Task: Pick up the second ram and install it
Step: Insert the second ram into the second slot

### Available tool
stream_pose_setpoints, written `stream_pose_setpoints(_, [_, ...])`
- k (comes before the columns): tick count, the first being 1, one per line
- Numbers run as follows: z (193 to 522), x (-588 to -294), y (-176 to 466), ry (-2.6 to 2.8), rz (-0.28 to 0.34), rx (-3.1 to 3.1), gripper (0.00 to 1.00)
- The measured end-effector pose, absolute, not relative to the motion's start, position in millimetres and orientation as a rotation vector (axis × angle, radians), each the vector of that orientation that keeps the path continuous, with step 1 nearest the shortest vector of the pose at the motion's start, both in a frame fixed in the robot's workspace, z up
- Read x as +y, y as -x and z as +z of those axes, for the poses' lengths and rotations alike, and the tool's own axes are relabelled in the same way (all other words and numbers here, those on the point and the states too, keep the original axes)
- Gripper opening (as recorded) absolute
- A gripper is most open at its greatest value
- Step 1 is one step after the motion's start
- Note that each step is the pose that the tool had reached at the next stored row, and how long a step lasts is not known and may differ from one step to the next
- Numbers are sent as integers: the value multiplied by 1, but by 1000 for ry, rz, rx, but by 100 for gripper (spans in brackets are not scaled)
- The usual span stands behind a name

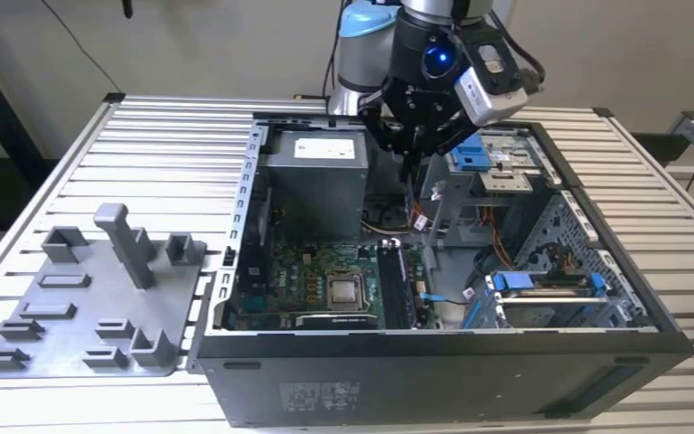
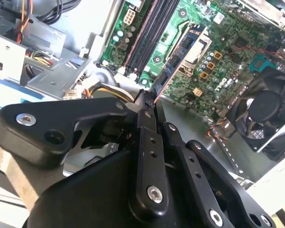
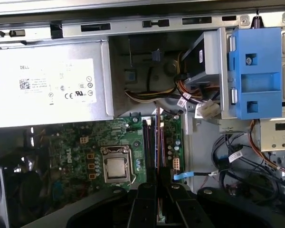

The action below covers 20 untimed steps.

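My gripper [image 1: 412, 152] hangs over the open computer case [image 1: 444, 348], above the rear part of the motherboard [image 1: 311, 280]. In both wrist views the black fingers [image 2: 147, 123] are shut on the second ram [image 2: 184, 50], a thin blue board with black chips, seen nearly edge-on. The ram [image 3: 157, 137] stands lengthwise over the long black memory slots [image 3: 148, 142], apart from them and above the board. The slots [image 2: 147, 33] lie beside the CPU socket [image 3: 116, 167].
A grey fixture plate [image 1: 94, 298] with upright blocks lies on the slatted table at the exterior view's left. Inside the case are the power supply [image 3: 47, 83], a blue drive bracket [image 3: 256, 71], cable bundles [image 3: 147, 95] and a black fan [image 2: 268, 114].
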<state>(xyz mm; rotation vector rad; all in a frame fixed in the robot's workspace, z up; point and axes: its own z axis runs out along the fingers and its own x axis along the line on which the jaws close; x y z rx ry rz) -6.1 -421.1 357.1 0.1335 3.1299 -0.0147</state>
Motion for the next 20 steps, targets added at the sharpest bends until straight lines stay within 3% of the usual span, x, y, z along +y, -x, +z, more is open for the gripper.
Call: stream_pose_setpoints(20, [345,-421,5,-139,-15,3130,14])
